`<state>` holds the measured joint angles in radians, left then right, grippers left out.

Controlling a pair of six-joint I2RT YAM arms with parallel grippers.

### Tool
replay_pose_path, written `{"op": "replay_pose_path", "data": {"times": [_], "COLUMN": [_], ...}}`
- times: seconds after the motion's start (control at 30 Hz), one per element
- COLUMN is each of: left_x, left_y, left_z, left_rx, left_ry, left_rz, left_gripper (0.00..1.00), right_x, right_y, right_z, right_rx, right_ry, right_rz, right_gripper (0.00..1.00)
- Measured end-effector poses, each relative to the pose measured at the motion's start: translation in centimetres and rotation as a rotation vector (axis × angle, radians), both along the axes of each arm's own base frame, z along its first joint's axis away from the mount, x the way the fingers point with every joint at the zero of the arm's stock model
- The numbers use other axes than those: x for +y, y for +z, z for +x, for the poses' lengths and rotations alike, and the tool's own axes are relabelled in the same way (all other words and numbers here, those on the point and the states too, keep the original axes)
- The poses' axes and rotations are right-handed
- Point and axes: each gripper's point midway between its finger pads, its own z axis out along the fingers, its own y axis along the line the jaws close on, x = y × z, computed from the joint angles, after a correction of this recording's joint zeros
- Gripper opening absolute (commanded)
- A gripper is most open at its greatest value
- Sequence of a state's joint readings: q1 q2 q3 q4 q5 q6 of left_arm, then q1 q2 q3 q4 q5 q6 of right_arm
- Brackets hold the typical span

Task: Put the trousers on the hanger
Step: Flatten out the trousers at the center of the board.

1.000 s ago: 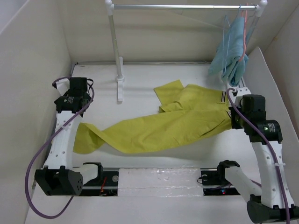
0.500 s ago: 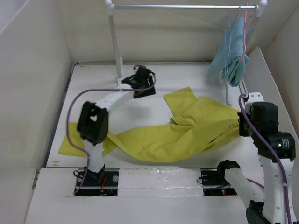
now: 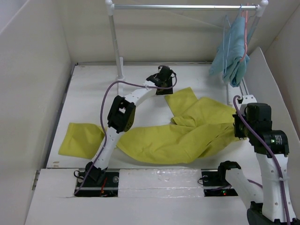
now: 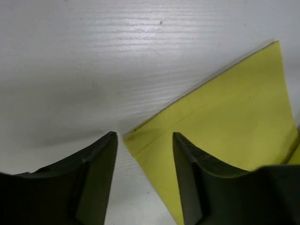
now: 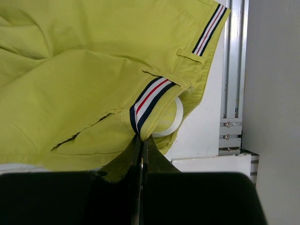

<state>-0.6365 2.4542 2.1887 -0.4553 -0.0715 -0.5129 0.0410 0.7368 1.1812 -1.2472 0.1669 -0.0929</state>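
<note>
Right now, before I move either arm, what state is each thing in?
trousers: lying crumpled, not hung
hanger: hanging on the rail, no trousers on it
left end effector: open, over a trouser-leg corner
right end effector: shut on the waistband
light-blue cloth: hung on the pink hanger

Robot lab test cell, not a home. A white table (image 3: 93, 93) is boxed in by plain white board panels (image 3: 28, 84) at 9, 12 and 3 o'clock. The left arm (image 3: 123, 112) and right arm (image 3: 262, 126) are bolted at 6 o'clock, with a purple cable (image 3: 102, 110) trailing. A small metal clothes rail (image 3: 183, 7) stands at 12 o'clock, and an aluminium track (image 5: 233, 56) runs along the 3 o'clock edge.
</note>
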Motion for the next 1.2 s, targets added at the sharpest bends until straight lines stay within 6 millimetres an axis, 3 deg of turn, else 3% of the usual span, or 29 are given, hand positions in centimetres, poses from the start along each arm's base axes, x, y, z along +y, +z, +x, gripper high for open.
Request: {"op": "replay_pose_path", "data": {"times": [0.03, 0.1, 0.23, 0.33, 0.57, 0.7, 0.73, 0.8, 0.9, 0.97, 1.0, 1.07, 1.13, 1.2], "left_x": [0.0, 0.1, -0.2, 0.1, 1.3, 5.9, 10.9, 17.8, 31.4, 39.8, 42.6, 45.3, 46.7, 48.1], "left_y": [-0.5, -2.2, -2.5, -2.8, -2.8, -2.2, -1.0, 2.5, 11.6, 18.1, 20.5, 23.3, 22.5, 19.5], "left_z": [-0.1, -0.5, -0.7, -1.1, -0.7, -1.2, -2.0, -1.7, -1.2, -2.6, -4.1, -7.3, -9.9, -12.2], "left_rx": [0.010, 0.044, 0.045, 0.050, 0.078, 0.118, 0.155, 0.121, -0.079, -0.273, -0.353, -0.460, -0.476, -0.437], "left_ry": [0.000, -0.005, -0.003, -0.001, 0.020, 0.087, 0.167, 0.295, 0.565, 0.742, 0.812, 0.895, 0.960, 1.035], "left_rz": [0.005, 0.011, -0.027, -0.027, -0.059, -0.093, -0.105, -0.161, -0.254, -0.274, -0.273, -0.278, -0.276, -0.277], "left_gripper": [0.39, 0.38, 0.49, 0.00, 0.00, 0.00, 0.00, 0.00, 0.00, 0.00, 0.00, 0.00, 0.00, 0.00], "right_x": [0.0, 0.1, 0.1, 0.2, 0.5, 0.8, 0.9, 1.5, 2.6, 3.4, 3.7, 4.2, 4.5, 5.0], "right_y": [0.0, 0.0, 0.1, 0.3, 0.7, 0.7, 0.6, 0.2, -1.4, -3.0, -3.9, -5.5, -6.5, -6.6], "right_z": [0.0, 0.0, 0.2, 0.6, 1.5, 2.2, 2.3, 2.6, 2.4, 2.0, 1.6, 0.7, -0.4, -0.9], "right_rx": [0.000, -0.001, -0.007, -0.022, -0.048, -0.058, -0.057, -0.054, -0.016, 0.025, 0.050, 0.099, 0.136, 0.155], "right_ry": [0.001, 0.002, 0.003, 0.011, 0.022, 0.036, 0.040, 0.062, 0.104, 0.130, 0.140, 0.151, 0.161, 0.180], "right_rz": [0.001, 0.002, 0.002, 0.005, 0.015, 0.026, 0.031, 0.052, 0.099, 0.136, 0.153, 0.178, 0.196, 0.215], "right_gripper": [0.00, 0.00, 0.00, 0.00, 0.00, 0.00, 0.00, 0.00, 0.00, 0.00, 0.00, 0.00, 0.00, 0.00]}}
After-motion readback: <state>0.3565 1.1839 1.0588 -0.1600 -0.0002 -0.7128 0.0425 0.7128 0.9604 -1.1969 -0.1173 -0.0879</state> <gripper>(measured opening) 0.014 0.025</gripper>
